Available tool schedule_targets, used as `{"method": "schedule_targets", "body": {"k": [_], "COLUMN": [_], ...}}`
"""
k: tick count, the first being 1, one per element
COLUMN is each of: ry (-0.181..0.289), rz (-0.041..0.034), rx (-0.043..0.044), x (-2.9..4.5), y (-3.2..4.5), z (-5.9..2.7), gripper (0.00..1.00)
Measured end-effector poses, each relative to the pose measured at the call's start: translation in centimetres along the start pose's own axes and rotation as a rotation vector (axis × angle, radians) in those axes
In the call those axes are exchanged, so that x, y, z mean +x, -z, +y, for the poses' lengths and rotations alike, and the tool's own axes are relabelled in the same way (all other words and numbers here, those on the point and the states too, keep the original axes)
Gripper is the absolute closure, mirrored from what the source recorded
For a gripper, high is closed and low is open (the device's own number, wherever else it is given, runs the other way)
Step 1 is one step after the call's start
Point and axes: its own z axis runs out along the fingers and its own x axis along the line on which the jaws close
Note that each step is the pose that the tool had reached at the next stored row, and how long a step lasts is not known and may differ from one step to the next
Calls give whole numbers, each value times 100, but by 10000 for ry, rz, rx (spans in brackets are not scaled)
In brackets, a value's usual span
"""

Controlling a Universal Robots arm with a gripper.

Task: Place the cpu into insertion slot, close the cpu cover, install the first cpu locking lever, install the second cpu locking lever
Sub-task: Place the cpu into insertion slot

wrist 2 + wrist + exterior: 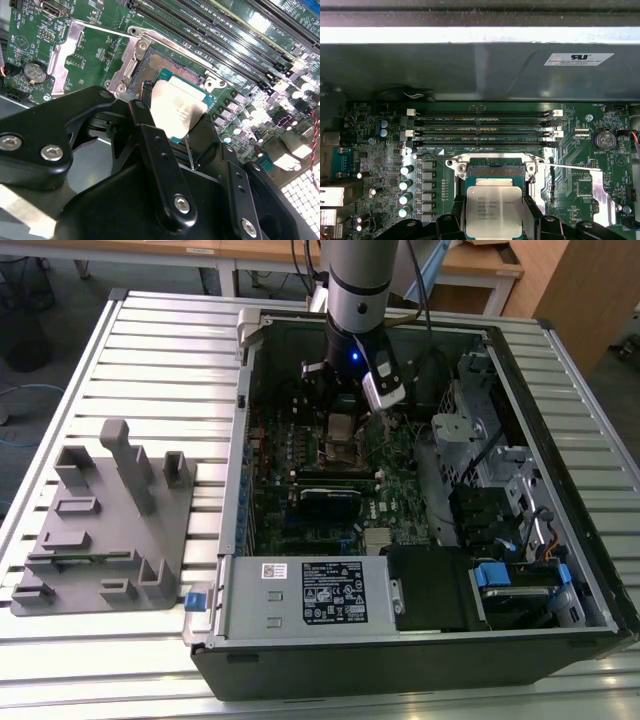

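Cpu (493, 205) gripped at both edges by closed-down pincer (493, 216), held over insertion slot (493, 171); slot uncovered

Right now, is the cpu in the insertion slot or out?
Out: the gripper holds the cpu; the insertion slot shows bare beyond it.

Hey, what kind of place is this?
Probably a robotics lab workbench: an open computer case lies on a slatted metal table, a grey fixture block beside it, wooden desks behind.
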Motion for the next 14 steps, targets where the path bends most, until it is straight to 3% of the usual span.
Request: {"method": "schedule_targets", "body": {"k": [8, 14], "ry": [-12, -1037], "rz": [-10, -100], "rx": [21, 52], "x": [2, 3], "y": [-66, -115], "z": [-6, -11], "gripper": [46, 46]}}
